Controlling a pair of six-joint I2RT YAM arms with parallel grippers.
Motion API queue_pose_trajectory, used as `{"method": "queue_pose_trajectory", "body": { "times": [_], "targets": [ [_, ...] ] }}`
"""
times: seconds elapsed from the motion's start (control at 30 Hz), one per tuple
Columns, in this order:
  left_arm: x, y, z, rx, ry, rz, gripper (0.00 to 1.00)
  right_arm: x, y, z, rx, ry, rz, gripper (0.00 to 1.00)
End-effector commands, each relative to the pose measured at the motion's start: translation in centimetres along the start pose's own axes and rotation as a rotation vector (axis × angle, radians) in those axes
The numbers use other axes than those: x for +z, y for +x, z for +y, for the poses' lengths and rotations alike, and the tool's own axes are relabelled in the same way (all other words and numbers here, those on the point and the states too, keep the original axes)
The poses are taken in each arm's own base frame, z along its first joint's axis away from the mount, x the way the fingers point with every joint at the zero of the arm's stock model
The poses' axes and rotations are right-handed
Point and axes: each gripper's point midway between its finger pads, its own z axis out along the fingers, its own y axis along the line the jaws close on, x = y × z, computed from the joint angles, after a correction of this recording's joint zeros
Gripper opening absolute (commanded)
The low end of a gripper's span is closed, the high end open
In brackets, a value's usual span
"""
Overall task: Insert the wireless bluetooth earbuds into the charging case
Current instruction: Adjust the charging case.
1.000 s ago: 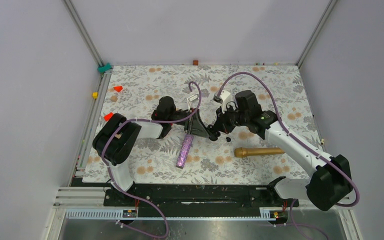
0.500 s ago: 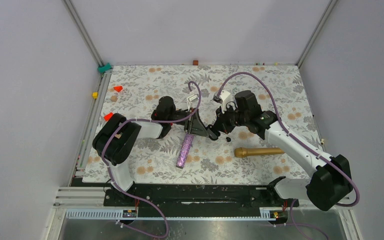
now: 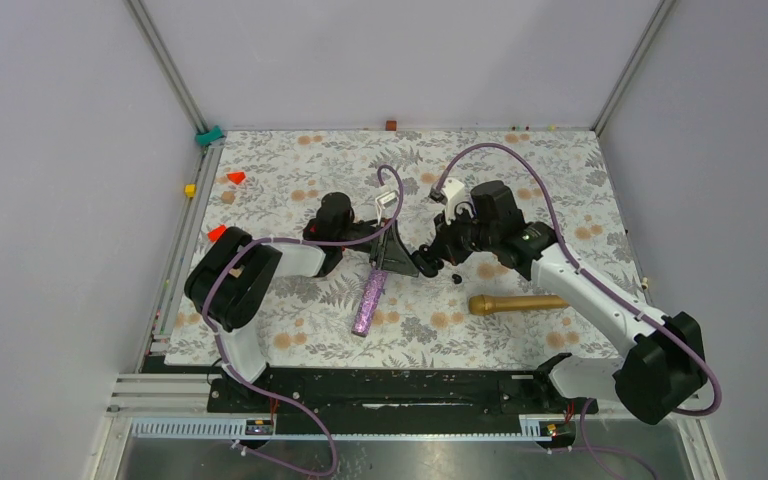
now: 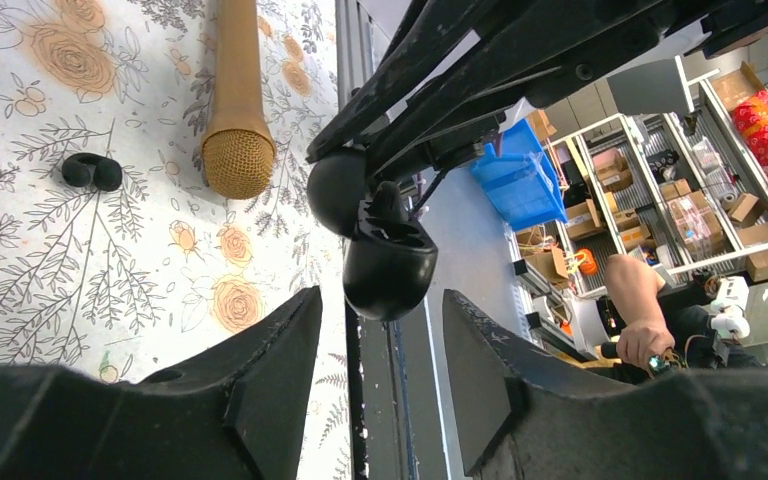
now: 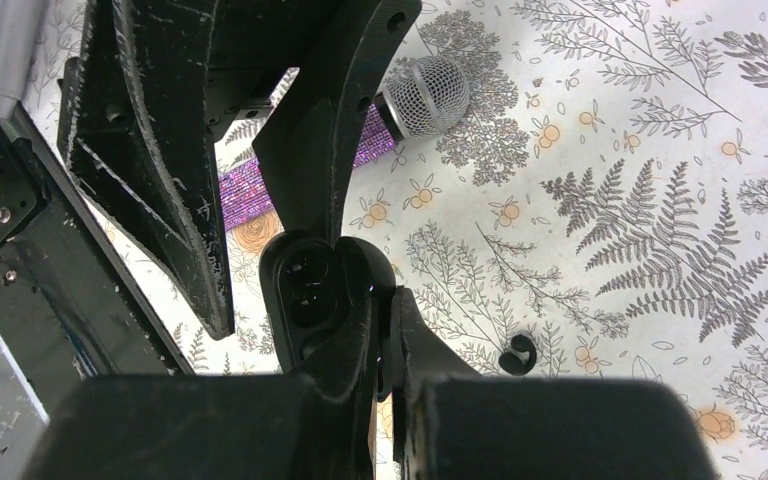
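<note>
My right gripper [image 5: 385,320] is shut on the black charging case [image 5: 315,295], pinching it at the hinge side and holding it above the mat. The case hangs open, with its dark wells showing in the right wrist view. In the left wrist view the case [image 4: 390,265] hangs with its lid [image 4: 335,190] swung aside, just beyond my left gripper [image 4: 380,298]. That gripper is open, with nothing between its fingers. One earbud lies on the floral mat as a small black two-lobed lump. It sits just right of both grippers [image 3: 415,260].
A gold microphone [image 3: 517,303] lies right of the earbud. A purple glitter microphone [image 3: 368,303] with a silver head lies under the left arm. Two red cones [image 3: 236,177] and small blocks sit at the mat's far left and back edges.
The left jaws stand slightly wider apart than half a second ago. The right gripper with the case has edged slightly back and right, away from the left fingers.
</note>
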Motion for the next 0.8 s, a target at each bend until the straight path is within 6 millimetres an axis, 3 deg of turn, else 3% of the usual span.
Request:
{"method": "queue_pose_trajectory", "body": {
  "times": [0.0,0.77],
  "targets": [
    [0.0,-2.0,-0.8,0.1,-0.022,-0.026,0.48,-1.1,-3.3,0.0,-0.028,0.046,-0.1,0.0],
    [-0.3,-2.6,-1.9,0.115,0.029,-0.061,0.47,1.3,-1.8,-0.8,0.007,0.084,-0.052,0.0]
  ]
}}
